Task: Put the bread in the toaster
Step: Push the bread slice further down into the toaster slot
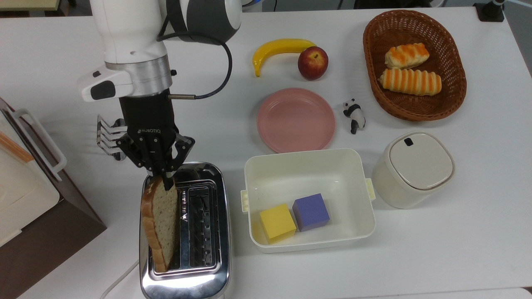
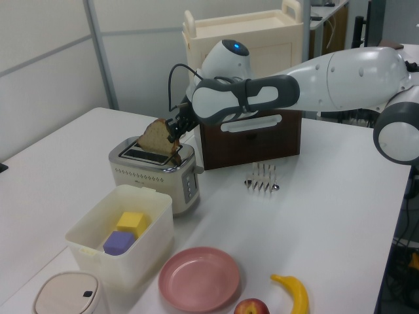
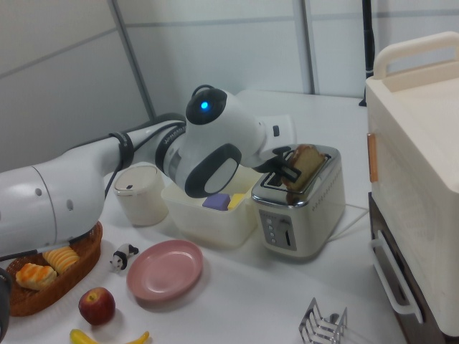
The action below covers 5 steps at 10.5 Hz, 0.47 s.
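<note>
Quick headcount on the white worktop (image 1: 457, 249): one chrome two-slot toaster (image 1: 185, 232), one slice of bread (image 1: 160, 222), one pink plate (image 1: 296, 119), one banana (image 1: 280, 49), one apple (image 1: 312, 62), one little panda figure (image 1: 354, 115), one wicker basket (image 1: 451, 89) with two orange-striped rolls (image 1: 409, 68) inside, one white tub (image 1: 309, 170) holding two cubes, a yellow one (image 1: 277, 223) and a purple one (image 1: 311, 211), and one lidded cream container (image 1: 413, 168). There's also a metal rack (image 1: 107, 137) peeking out behind the arm, plus a brown-and-cream cabinet (image 1: 25, 195) at the top view's left edge.

The tool (image 1: 165, 179) is pinched nearly closed on the upper end of the bread, fingers tight on the crust with basically no gap showing besides the slice itself. So it's clamped on the bread, not let go.

The bread itself stands on edge in the toaster's slot on the top view's left, lower end down in the slot, most of the slice sticking up and leaning outward over that side of the toaster. In the left view you can see it poking up at a tilt above the chrome top (image 2: 157, 139). The other slot has nothing in it, just dark wire grilles. The tub sits just beside the toaster on the top view's right, the plate behind the tub.
</note>
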{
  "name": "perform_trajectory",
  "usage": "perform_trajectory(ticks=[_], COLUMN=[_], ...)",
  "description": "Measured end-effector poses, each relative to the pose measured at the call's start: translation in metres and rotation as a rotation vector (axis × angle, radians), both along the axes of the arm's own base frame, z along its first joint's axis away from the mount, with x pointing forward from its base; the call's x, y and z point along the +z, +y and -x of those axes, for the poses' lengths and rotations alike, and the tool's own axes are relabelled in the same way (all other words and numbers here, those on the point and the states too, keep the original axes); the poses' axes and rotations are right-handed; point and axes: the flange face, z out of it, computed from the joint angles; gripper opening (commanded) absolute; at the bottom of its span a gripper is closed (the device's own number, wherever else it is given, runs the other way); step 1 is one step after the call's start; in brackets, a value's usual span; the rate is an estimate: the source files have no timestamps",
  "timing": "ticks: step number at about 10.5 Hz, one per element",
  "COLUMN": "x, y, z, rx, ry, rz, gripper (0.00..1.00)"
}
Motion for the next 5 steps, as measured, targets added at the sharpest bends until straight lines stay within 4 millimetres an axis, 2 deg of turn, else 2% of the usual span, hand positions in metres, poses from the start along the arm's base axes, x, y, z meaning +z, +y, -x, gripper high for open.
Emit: perform_trajectory(ticks=[3,5], x=[0.020,0.024], y=[0.003,0.004], z=[0.008,0.010], rx=[0.016,0.020], ry=[0.026,0.033], rz=[-0.011,-0.014], gripper=[0.00,0.00])
